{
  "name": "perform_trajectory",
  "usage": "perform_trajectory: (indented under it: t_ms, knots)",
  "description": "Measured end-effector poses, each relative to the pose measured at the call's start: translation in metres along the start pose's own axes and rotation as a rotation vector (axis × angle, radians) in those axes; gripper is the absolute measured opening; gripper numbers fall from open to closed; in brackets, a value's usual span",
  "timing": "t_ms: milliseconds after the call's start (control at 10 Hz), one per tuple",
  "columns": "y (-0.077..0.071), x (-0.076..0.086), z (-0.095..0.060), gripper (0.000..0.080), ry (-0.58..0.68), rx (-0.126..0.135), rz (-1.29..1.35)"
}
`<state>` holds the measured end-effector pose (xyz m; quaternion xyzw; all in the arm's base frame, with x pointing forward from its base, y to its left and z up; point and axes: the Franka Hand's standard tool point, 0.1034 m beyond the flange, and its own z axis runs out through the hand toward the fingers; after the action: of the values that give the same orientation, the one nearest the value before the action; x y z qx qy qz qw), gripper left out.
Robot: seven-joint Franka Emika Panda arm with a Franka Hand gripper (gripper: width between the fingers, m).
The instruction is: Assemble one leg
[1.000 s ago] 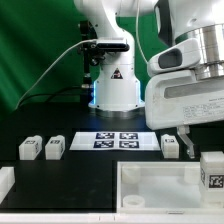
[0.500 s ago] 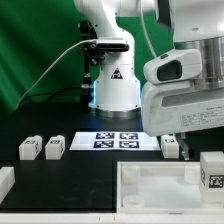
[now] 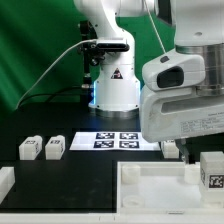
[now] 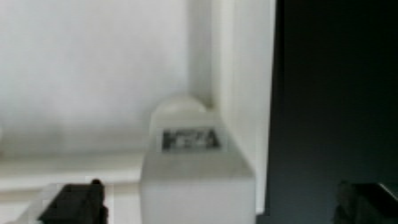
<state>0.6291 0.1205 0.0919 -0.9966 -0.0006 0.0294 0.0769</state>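
Four white legs with marker tags show in the exterior view. Two stand at the left [image 3: 30,149] [image 3: 54,147]. One [image 3: 170,148] stands right of the marker board, partly hidden by my arm, and one [image 3: 212,170] is at the right edge in a corner of the tray-like piece. My gripper [image 3: 188,152] hangs low between those two right-hand legs. In the wrist view a leg [image 4: 189,150] with its tag facing the camera lies between my dark fingertips [image 4: 71,202], which stand wide apart without touching it. The gripper [image 4: 217,205] is open and empty.
The large white tray-like piece [image 3: 150,170] with raised edges lies at the front. The marker board [image 3: 115,140] lies in the middle, in front of the arm's base [image 3: 115,90]. A white block corner [image 3: 5,182] shows at the front left.
My arm has come lower and a little toward the exterior view's left, now covering more of the leg right of the marker board. The legs have not moved.
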Motion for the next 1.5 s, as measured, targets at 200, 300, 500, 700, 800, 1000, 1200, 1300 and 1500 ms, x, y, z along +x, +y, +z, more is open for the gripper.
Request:
perform_trajectory:
  t_ms: [200, 300, 500, 700, 800, 1000, 1200, 1300, 1500]
  knots:
    - [0.0048, 0.0029, 0.0015, 0.0649, 0.001, -0.004, 0.012]
    - [0.0064, 0.0023, 0.0034, 0.0649, -0.002, -0.008, 0.009]
    - [0.0067, 0.0017, 0.0041, 0.0649, -0.003, -0.009, 0.009]
    - [0.0069, 0.0012, 0.0046, 0.0513, -0.005, -0.009, 0.009]
    - [0.0070, 0.0009, 0.0049, 0.0377, -0.005, -0.010, 0.009]
    - [0.0079, 0.0010, 0.0048, 0.0293, -0.005, -0.011, 0.009]
    - [0.0080, 0.0009, 0.0049, 0.0293, -0.005, -0.011, 0.063]
    - [0.0091, 0.0023, 0.0048, 0.0293, 0.005, -0.003, 0.093]
    - [0.0116, 0.0043, 0.0052, 0.0293, 0.046, 0.027, 0.492]
